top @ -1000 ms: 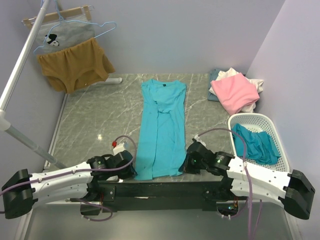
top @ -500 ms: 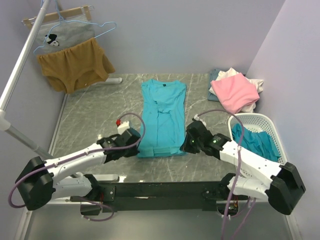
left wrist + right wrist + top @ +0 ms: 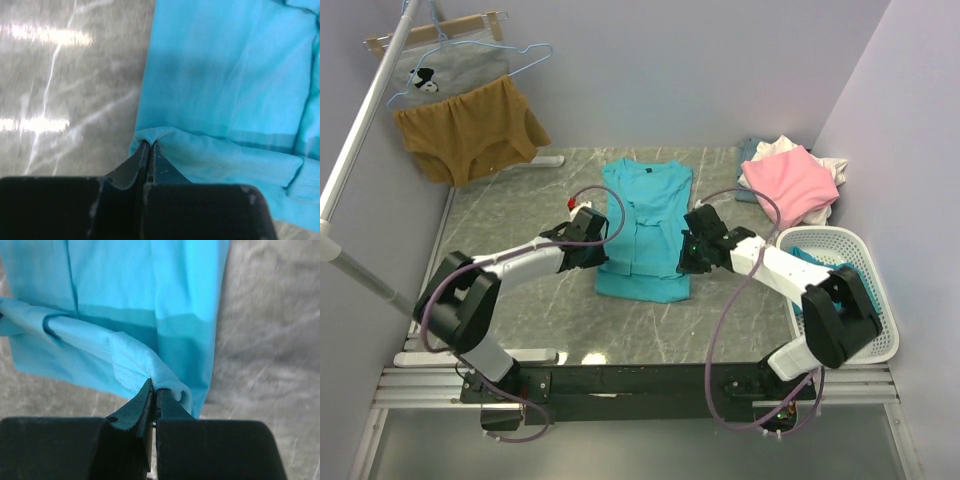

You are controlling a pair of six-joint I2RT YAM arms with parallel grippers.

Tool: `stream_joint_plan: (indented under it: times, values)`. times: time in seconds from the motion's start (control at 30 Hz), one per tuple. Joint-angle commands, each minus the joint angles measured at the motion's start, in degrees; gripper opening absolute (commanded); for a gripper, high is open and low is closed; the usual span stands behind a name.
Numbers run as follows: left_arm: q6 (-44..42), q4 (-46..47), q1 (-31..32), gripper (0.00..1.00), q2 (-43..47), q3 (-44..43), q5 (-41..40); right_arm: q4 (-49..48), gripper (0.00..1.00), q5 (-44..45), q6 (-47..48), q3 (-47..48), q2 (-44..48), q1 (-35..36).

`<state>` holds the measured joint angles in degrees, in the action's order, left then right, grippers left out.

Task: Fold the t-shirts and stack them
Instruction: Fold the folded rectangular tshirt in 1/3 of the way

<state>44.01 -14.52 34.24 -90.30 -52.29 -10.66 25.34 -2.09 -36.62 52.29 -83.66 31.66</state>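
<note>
Grey marble table (image 3: 500, 230) between lilac walls, and at its centre lies the turquoise shirt (image 3: 647, 200), collar toward 12 o'clock, hem end lifted and doubled back over the body. At 9 o'clock of the fold the left gripper (image 3: 149, 148) is pinched tight on a hem corner; at 3 o'clock the right gripper (image 3: 154, 389) is clamped on the other. I'd worry about one corner slipping free or running ahead, which would skew the fold. The slack cloth between them might also bunch. A pink shirt (image 3: 788, 185) lies at 2 o'clock.
</note>
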Motion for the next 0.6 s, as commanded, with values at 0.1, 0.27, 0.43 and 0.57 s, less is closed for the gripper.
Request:
stream_joint_plan:
  times: [0.1,0.27,0.43,0.57]
  values:
    - [-5.4,4.8,-4.1,0.01,-4.7,-5.6,3.4,-0.3,0.0,0.1,5.8,7.8,-7.3,-3.5]
    - [-7.0,5.6,-6.0,0.01,-7.4,-8.5,4.4,-0.4,0.0,-1.3,7.2,11.2,-12.3,-5.6]
    - [-9.6,7.3,-6.5,0.01,-10.7,-11.2,6.3,-0.1,0.02,0.0,7.8,14.2,-16.0,-6.1]
    - [-8.8,6.4,-6.4,0.66,-12.6,-12.0,6.5,-2.1,0.5,3.5,7.4,14.6,-15.5,-6.3]
